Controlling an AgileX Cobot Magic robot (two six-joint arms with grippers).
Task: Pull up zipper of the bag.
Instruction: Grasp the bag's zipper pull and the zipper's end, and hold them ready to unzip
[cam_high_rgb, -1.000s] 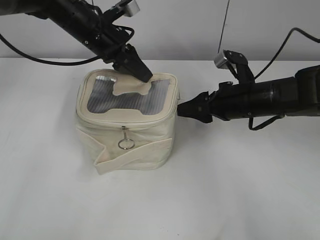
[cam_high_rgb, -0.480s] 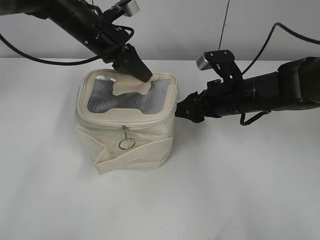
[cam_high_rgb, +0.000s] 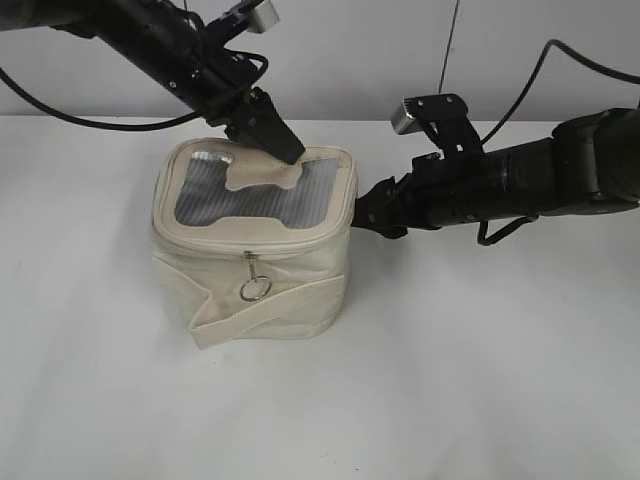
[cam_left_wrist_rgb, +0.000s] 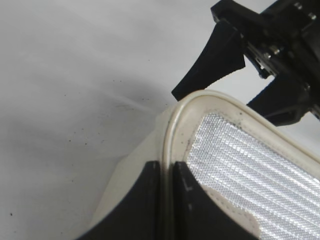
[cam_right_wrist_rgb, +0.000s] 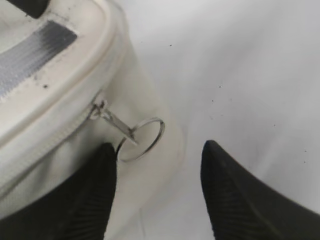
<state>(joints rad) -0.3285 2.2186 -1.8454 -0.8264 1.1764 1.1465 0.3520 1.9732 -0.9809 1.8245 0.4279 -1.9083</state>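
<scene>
Standing upright on the white table (cam_high_rgb: 480, 380), the bag (cam_high_rgb: 255, 290) faces mesh-top up. The right tool (cam_right_wrist_rgb: 159, 192) is spread wide at the bag's right side, one finger (cam_right_wrist_rgb: 90, 195) against the fabric, a silver ring pull (cam_right_wrist_rgb: 142, 138) of the zipper (cam_right_wrist_rgb: 47, 145) hanging between (ungripped). The left tool (cam_left_wrist_rgb: 167, 200), nearly closed, pinches the lid rim. The zipper runs level round the lid.

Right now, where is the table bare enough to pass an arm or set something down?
Bare table in front of the bag and to its left. Crowded at the bag's right side, where the right gripper closes in, and over the lid, under the left gripper.
</scene>
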